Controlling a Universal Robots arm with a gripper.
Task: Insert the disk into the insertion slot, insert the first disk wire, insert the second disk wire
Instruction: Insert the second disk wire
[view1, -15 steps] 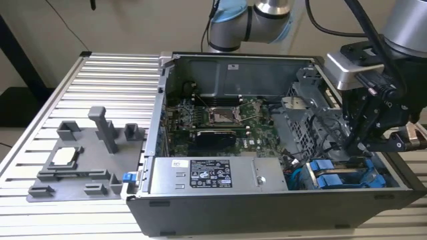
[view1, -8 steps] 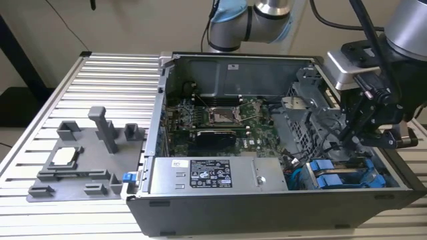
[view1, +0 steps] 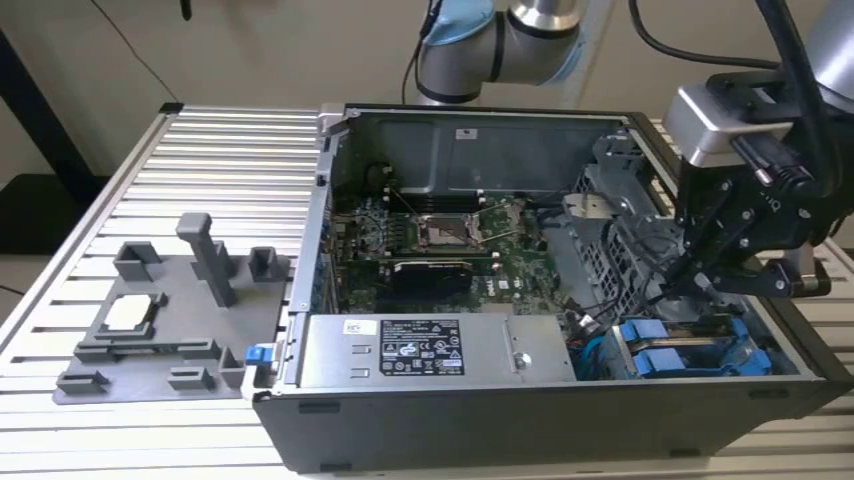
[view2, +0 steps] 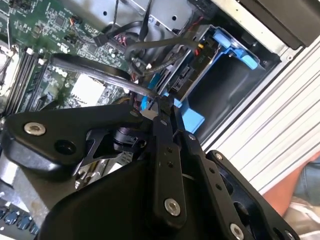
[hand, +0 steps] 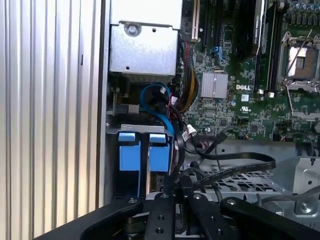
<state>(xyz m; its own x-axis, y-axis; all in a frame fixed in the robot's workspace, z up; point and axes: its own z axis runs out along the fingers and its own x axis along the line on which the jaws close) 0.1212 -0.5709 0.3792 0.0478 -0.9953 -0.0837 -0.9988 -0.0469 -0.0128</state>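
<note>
The disk (view1: 663, 362) already sits in its slot at the front corner of the open computer case (view1: 534, 440), one of two blue-fronted carriers side by side, and I cannot tell which of the pair it is; so the first step looks done. The gripper (hand: 174, 186) hangs just above those carriers with its fingers closed together on a black cable (hand: 235, 167) near its plug end, among a tangle of other wires; the wire work appears under way, with neither wire clearly plugged in as far as can be seen.
</note>
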